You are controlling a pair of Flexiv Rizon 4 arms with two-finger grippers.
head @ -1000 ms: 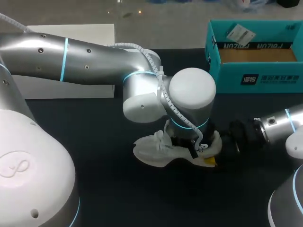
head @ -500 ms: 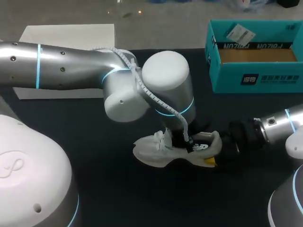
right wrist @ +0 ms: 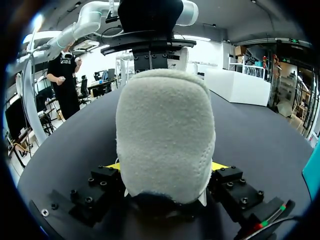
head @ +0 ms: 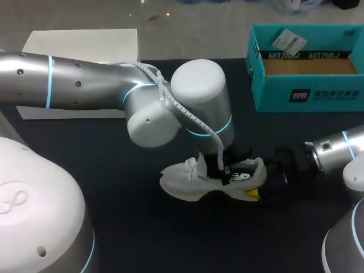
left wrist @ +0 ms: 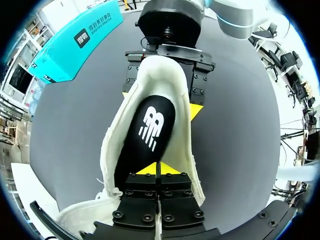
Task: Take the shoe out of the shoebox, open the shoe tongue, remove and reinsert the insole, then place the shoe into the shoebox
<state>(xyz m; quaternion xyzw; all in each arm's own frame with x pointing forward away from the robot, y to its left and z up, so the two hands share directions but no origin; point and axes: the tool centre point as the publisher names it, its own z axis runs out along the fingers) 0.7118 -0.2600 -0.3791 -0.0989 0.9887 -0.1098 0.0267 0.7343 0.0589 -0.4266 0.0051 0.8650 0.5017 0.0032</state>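
Note:
A white shoe lies on the black table, toe toward my left side. Its heel sits between the fingers of my right gripper, which touch it on both sides. My left gripper hangs over the shoe's opening, shut, with its yellow tips down on the black insole that lies inside the shoe. I cannot tell whether the tips pinch the insole. In the head view the left wrist hides most of the shoe's opening; only a strip of insole shows near the heel.
The open teal shoebox stands at the back right, with a paper tag inside. A white box stands at the back left, partly behind my left arm. The shoebox is also seen beyond the shoe from the left wrist.
My left arm's wrist has swung left and back from above the shoe's heel, uncovering more of the shoe. The shoe and the right gripper have stayed in place.

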